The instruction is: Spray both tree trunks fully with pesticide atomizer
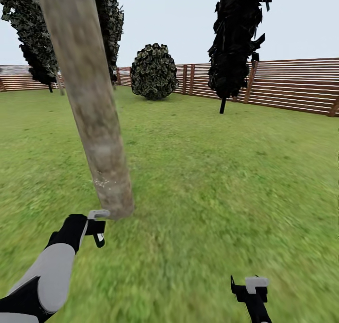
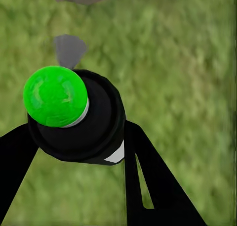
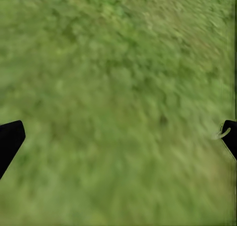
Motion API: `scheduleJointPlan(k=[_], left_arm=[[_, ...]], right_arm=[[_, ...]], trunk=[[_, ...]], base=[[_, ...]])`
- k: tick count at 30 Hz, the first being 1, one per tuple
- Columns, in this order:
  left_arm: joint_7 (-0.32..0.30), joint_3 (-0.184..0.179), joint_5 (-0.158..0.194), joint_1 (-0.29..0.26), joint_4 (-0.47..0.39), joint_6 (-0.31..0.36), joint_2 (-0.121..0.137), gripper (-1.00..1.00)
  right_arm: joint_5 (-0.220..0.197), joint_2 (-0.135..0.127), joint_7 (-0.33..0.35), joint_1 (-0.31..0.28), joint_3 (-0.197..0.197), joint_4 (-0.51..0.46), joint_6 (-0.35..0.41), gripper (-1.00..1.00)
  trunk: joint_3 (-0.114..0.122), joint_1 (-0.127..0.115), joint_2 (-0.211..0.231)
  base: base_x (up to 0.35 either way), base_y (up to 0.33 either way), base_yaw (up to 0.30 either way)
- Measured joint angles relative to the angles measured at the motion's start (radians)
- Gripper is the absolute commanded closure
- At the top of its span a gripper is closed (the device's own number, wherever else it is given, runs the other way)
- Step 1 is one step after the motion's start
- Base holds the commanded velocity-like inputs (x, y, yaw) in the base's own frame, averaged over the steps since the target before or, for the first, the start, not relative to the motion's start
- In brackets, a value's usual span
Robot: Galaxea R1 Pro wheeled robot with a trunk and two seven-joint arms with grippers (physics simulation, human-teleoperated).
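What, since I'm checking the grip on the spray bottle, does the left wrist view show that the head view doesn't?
Left wrist view: the pesticide atomizer's dark round body with a bright green end, seated between the left gripper's black fingers. Head view: the tree trunk rising tall, the wooden fence, a round shrub, a dark conifer and the right gripper. Both: grass, and the atomizer held close to the trunk's base.

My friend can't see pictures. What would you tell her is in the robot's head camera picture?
A thick grey-brown tree trunk leans up from a green lawn, with the robot's left gripper right at its base. The right gripper hangs over grass lower down; a brown slatted fence, a round shrub and dark trees stand behind.
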Motion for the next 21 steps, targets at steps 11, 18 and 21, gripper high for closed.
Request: scheduleJointPlan(k=[11,18,21], left_arm=[[0.001,0.001,-0.003,0.0,0.0,0.0,0.003,1.0],[0.055,-0.002,-0.004,0.002,0.002,0.0,0.012,1.0],[0.06,-0.003,0.0,0.002,0.011,0.001,0.011,1.0]], right_arm=[[0.0,0.0,0.0,0.0,0.0,0.0,0.0,-1.0],[0.0,0.001,0.0,0.0,0.0,0.0,0.0,-1.0],[0.0,0.002,0.0,0.0,0.0,0.0,0.0,-1.0]], trunk=[[0.0,0.0,0.0],[0.0,0.0,0.0],[0.0,0.0,0.0]], base=[[0.205,-0.226,0.025],[0.232,-0.204,0.263],[0.232,-0.204,0.278]])
